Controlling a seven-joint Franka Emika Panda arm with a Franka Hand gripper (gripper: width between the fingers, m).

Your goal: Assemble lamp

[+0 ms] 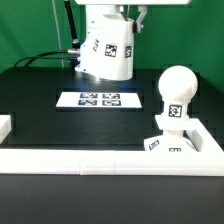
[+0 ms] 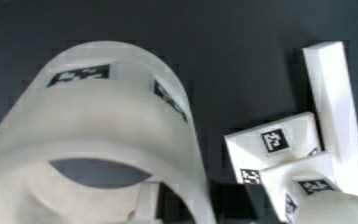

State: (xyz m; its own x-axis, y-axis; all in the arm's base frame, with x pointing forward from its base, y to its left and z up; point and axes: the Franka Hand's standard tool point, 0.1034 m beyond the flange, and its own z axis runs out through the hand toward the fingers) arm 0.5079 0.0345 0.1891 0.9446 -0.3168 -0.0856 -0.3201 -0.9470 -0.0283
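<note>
The white tapered shade hangs tilted in my gripper above the back of the black table. In the wrist view the shade fills most of the picture's left half, with its open end close to the camera. My gripper is shut on the shade's rim. The round bulb stands upright on the low square base at the exterior view's right, well apart from the shade. The base and the bulb also show in the wrist view, beside the shade.
The marker board lies flat in the middle of the table, below the shade. A low white wall runs along the front edge and up the exterior view's right side, next to the base. It also shows in the wrist view. Black cables lie at the back left.
</note>
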